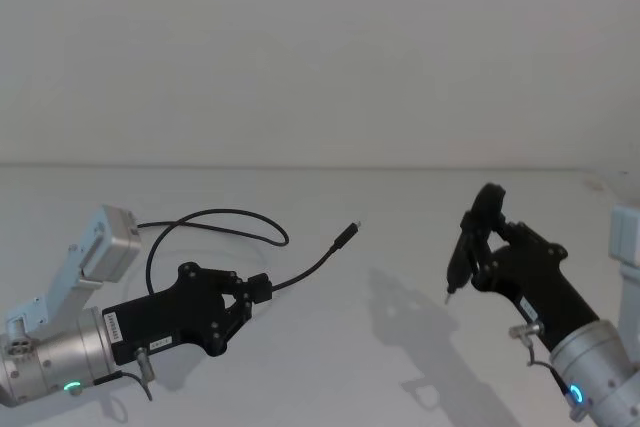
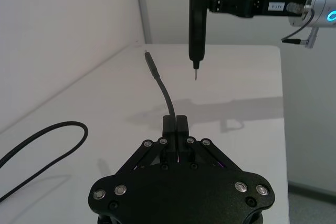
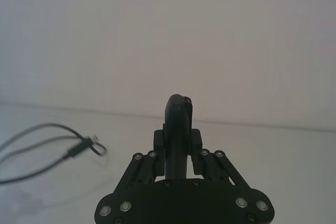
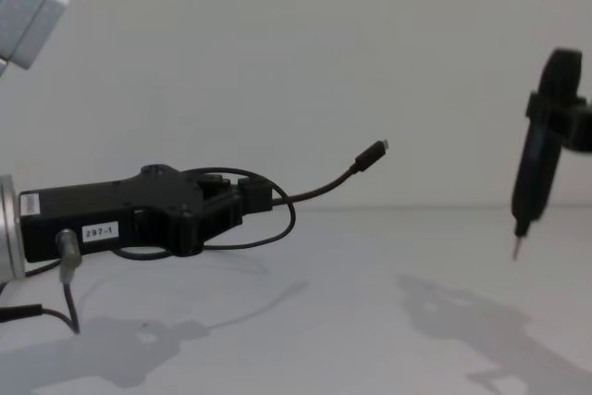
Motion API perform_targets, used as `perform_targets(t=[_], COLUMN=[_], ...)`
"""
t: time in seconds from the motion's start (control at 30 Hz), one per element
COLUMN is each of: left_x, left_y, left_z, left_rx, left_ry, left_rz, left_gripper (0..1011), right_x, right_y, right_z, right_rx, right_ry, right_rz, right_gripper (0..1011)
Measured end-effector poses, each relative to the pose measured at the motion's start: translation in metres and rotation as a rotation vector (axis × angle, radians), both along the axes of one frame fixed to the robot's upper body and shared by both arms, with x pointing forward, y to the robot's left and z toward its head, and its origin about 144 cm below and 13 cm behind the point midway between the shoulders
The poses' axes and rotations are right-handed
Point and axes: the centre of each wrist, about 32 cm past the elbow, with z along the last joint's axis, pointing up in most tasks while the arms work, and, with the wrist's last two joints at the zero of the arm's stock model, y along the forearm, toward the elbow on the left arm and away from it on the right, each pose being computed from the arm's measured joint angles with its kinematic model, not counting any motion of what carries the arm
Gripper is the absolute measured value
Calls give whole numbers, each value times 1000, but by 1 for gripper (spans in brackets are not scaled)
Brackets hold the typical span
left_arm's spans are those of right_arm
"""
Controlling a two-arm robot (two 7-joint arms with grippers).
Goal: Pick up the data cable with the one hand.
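So, the left pincer (image 1: 259, 288) is seen closed down narrow on the data cable (image 1: 312, 267), with the cord pinched between the fingertips a fair way back from the plug (image 1: 349, 232). From the grip, the free end is carried out to the right and far side. In the chest view it's shown arcing up off the worktop (image 1: 330, 367), plug (image 4: 373, 152) in the air with the silver tip pointed up and away. Behind the grip, the rest of the cord is looped round on the far left of the pincer, curling back toward the silver wrist (image 1: 60, 352). A white number label (image 4: 100, 231) can be made out on the side of the black pincer body, which is held low and roughly level over the near left of the worktop.

Well apart on the right, the right pincer (image 1: 486, 233) is closed on a slim black pen-like tool (image 1: 462, 265). The tool is held nearly upright, pointed tip down and clear of the worktop. In the left wrist view the tool (image 2: 197, 19) is seen hanging beyond the plug, nothing touching. Shadows of both arms are thrown on the white worktop. Whether the cable loop is resting on the surface or lifted can't be told for sure.
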Motion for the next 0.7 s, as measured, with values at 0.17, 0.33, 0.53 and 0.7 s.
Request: perform_targets(t=[0.17, 0.33, 0.53, 0.7], left_x=[-2, -4, -5, -6], left_y=[0, 1, 1, 1], left_z=[1, 2, 3, 3], left_rx=[-8, -12, -16, -18], left_ry=[-3, -4, -6, -6], left_rz=[4, 6, 8, 9], left_gripper=[30, 30, 30, 30], right_x=[3, 7, 13, 18], right_y=[3, 8, 18, 24], right_z=[13, 29, 52, 64], right_rx=[59, 124, 221, 273], right_ry=[-5, -16, -41, -60], right_rz=[32, 66, 114, 139], right_gripper=[280, 279, 279, 279])
